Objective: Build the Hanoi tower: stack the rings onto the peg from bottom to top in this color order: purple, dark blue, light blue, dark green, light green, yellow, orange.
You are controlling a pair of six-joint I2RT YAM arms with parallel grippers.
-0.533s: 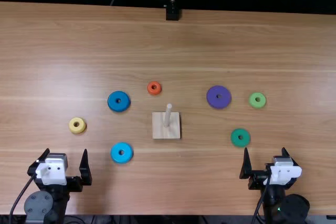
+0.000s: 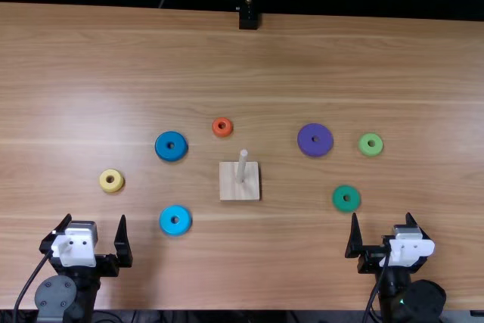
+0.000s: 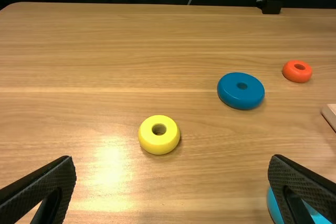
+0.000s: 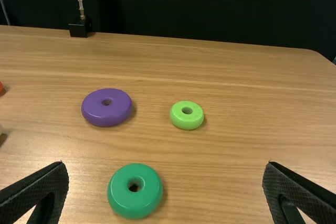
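The left gripper's point(image 2: 96, 218) two fingers stand wide apart. Ahead of the gap between them lies the glossy yellow ring point(image 2: 104, 184). The light blue ring point(image 2: 167, 226) sits to the right of its right fingertip, with the larger dark blue ring point(image 2: 162, 150) farther ahead and the small orange ring point(image 2: 217, 131) beyond both fingers, farther right.

The right gripper's point(image 2: 382, 217) fingers are also spread. Just ahead of its left fingertip is the dark green ring point(image 2: 339, 203); the light green ring point(image 2: 364, 149) lies farther ahead of the gap, the wide purple ring point(image 2: 306, 146) ahead and left.

Between the grippers, farther out than their fingertips, the pale wooden peg point(image 2: 241, 168) rises from its square base point(image 2: 227, 189).
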